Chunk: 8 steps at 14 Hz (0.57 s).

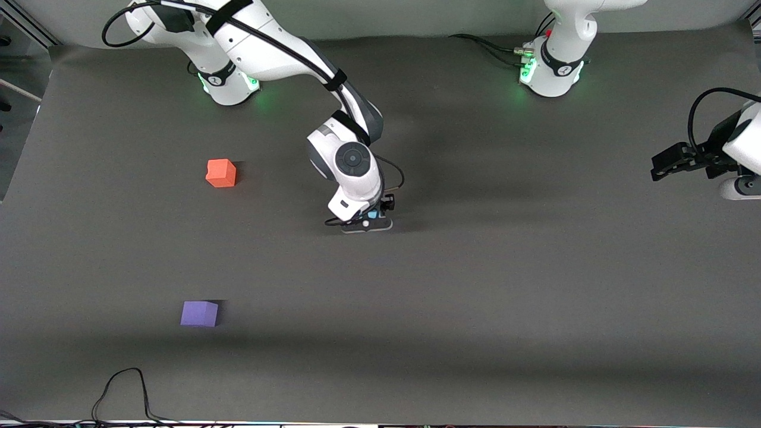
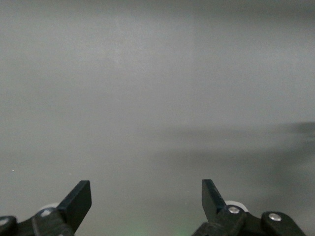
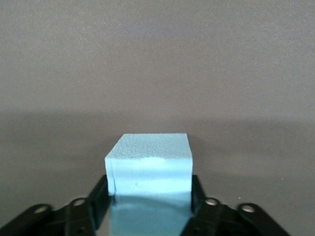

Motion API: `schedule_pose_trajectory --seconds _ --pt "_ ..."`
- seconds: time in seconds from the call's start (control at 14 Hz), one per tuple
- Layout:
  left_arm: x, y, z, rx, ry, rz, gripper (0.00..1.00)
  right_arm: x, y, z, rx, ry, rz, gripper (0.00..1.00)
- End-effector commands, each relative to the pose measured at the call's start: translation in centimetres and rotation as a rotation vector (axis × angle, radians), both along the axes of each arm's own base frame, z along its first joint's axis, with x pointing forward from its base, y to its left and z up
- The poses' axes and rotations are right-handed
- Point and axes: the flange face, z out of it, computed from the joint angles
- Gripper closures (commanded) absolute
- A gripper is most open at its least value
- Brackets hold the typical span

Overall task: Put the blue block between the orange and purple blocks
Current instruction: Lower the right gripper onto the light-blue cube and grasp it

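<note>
The blue block (image 1: 373,214) is a light sky-blue cube near the middle of the table, between the fingers of my right gripper (image 1: 367,223). In the right wrist view the block (image 3: 150,157) is in the gap between both fingers, and the right gripper (image 3: 149,181) is still closing on it, low at the table. The orange block (image 1: 220,173) lies toward the right arm's end of the table. The purple block (image 1: 199,313) lies nearer to the front camera than the orange one. My left gripper (image 1: 659,166) waits open and empty at the left arm's end of the table; it also shows in its own view (image 2: 146,189).
The dark grey mat (image 1: 475,285) covers the table. A black cable (image 1: 128,392) loops at the mat's edge nearest the front camera, close to the purple block. More cables (image 1: 487,44) lie by the left arm's base.
</note>
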Motion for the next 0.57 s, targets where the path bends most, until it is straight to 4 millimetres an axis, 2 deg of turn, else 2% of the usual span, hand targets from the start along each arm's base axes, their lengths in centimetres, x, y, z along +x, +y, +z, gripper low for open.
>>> schedule_pose_trajectory --seconds 0.0,0.07,0.14,0.29,0.36,0.5 --pt "0.0 -0.6 0.2 -0.004 -0.008 -0.022 0.00 0.7 0.7 0.3 0.022 -0.008 -0.064 0.84" --pt "0.0 -0.6 0.2 -0.004 -0.008 -0.022 0.00 0.8 0.6 0.5 0.023 -0.009 -0.064 0.94" --pt "0.0 -0.7 0.2 -0.004 -0.008 -0.024 0.00 0.9 0.6 1.0 0.027 -0.012 -0.064 0.99" --pt "0.0 -0.7 0.2 -0.004 -0.006 -0.025 0.00 2.1 -0.7 3.2 0.024 -0.008 -0.066 0.99" --pt "-0.1 -0.6 0.3 -0.004 -0.008 -0.024 0.00 2.9 -1.9 5.3 0.011 0.012 -0.069 0.99" --pt "-0.1 -0.6 0.2 -0.004 -0.005 -0.024 0.00 4.1 -4.6 11.3 -0.003 0.057 -0.045 0.98"
